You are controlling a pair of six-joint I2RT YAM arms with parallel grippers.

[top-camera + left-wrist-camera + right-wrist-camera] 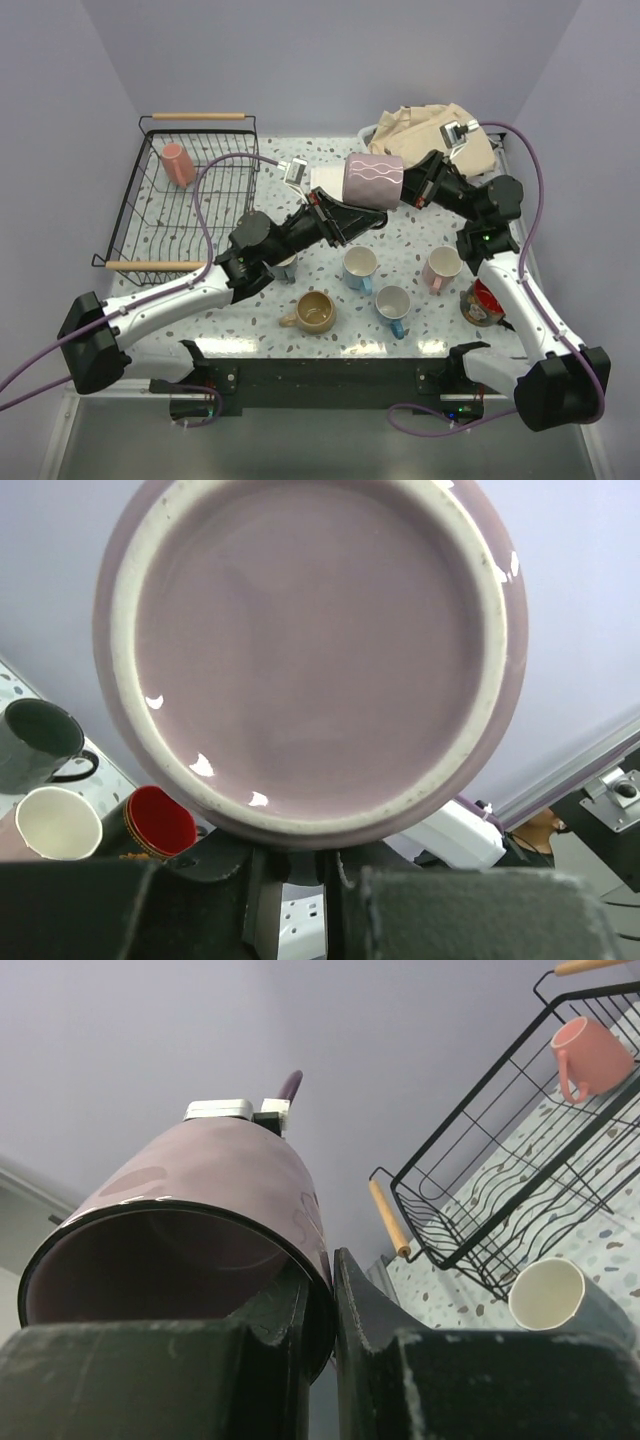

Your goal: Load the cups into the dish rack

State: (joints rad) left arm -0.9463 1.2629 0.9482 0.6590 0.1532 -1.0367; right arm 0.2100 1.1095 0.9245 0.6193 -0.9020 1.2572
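Mauve mug (373,180): aloft, centre frame, lying sideways. Right gripper (322,1265) pinches its rim wall. Left gripper (297,865) narrowed under its base, hold unclear. Dish rack (150,215) at upper left.

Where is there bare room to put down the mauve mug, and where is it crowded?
The dish rack is bare from the pink mug at its far end to its near wooden handle; the mauve mug should fit there. The table is crowded in its near middle, around the tan mug.
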